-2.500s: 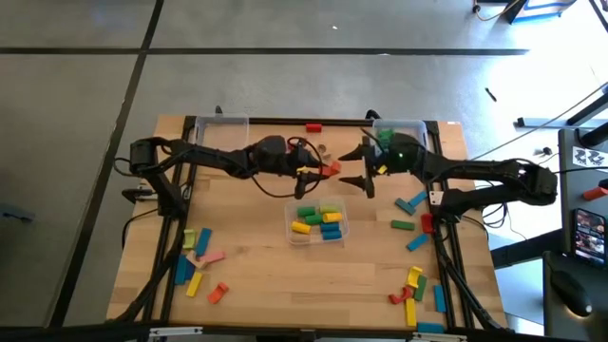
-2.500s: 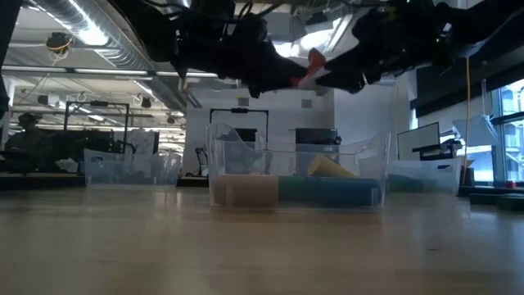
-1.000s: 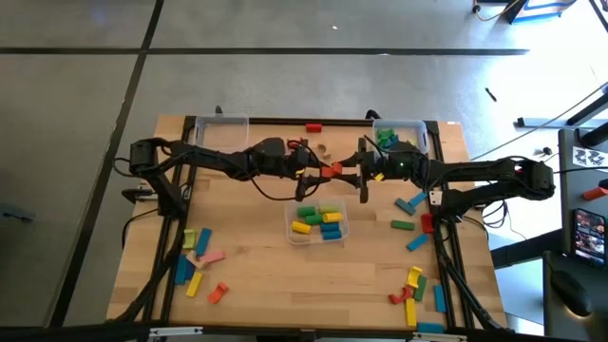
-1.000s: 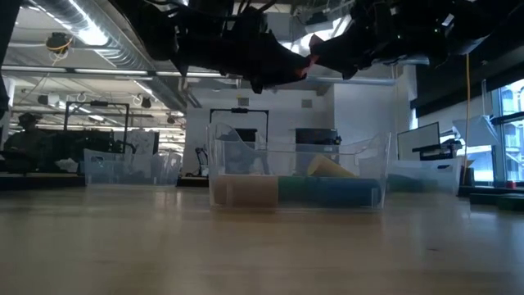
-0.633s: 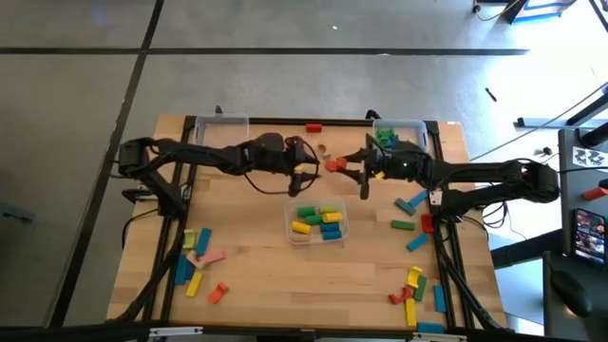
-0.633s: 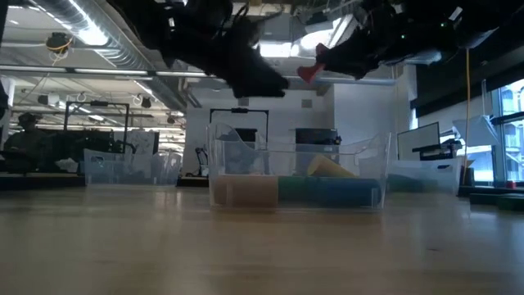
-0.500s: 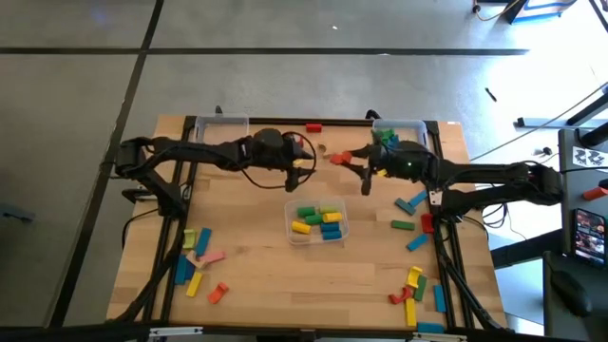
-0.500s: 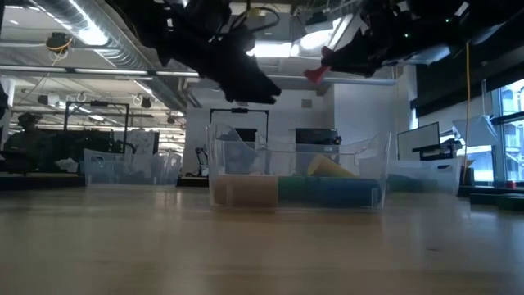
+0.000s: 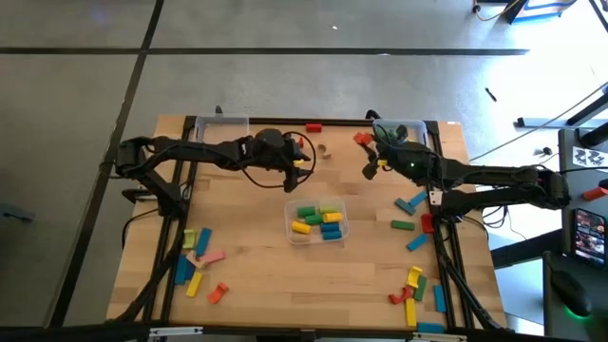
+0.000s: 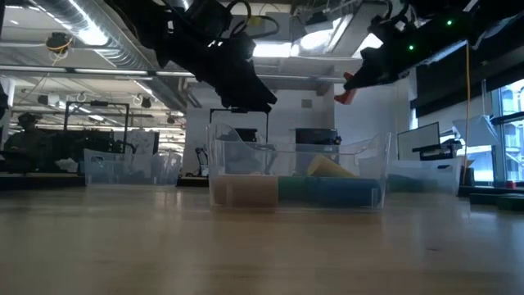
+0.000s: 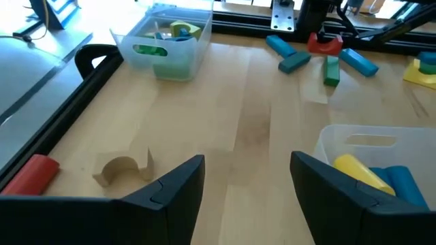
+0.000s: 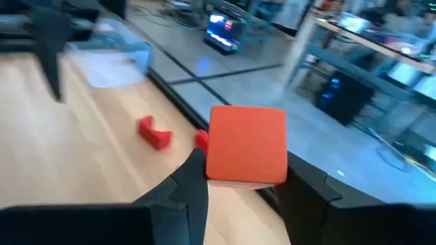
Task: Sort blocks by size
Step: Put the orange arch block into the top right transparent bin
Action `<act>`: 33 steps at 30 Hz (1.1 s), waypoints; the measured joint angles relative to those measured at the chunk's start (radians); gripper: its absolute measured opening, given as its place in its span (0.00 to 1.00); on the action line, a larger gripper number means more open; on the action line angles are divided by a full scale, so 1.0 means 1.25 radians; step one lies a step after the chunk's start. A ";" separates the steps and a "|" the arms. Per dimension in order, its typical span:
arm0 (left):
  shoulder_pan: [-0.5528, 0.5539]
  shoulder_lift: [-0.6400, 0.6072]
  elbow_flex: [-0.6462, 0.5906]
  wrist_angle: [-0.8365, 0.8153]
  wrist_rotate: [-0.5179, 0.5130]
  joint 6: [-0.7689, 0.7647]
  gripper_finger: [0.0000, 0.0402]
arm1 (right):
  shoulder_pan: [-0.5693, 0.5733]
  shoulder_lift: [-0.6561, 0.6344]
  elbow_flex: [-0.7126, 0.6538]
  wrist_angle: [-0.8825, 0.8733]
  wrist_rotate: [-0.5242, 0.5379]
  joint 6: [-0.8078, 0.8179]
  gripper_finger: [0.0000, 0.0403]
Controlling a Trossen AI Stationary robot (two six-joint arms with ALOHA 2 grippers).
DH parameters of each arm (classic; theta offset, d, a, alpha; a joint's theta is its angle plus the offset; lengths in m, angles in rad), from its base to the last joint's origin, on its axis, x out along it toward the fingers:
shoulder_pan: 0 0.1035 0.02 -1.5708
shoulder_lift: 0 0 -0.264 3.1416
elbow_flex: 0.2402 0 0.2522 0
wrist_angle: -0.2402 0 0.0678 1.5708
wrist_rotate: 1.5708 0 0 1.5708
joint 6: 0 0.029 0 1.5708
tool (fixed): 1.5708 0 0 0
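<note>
The orange block (image 12: 246,145) sits clamped between the fingers of the right end effector (image 9: 362,141), held in the air above the far side of the bench (image 9: 247,256), just beside the far-right bin (image 9: 400,130). That bin already holds green and blue pieces. The left end effector (image 11: 248,187) is empty, its fingers spread wide, and hovers over the bench between the centre bin (image 9: 318,220) and the far edge; a red cylinder (image 11: 31,175) and a plain wooden arch (image 11: 123,167) lie below it. Loose blocks lie scattered near the front-left and front-right corners.

The step in hand looks like carrying the orange block to the far-right bin. The next move calls for bringing it squarely over that bin's opening, then parting the fingers so it drops inside, not onto the rim.
</note>
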 joint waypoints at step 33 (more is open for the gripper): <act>-0.002 0.001 -0.001 0.015 0.000 0.003 0.53 | -0.489 0.137 0.000 -0.160 -0.104 0.170 0.41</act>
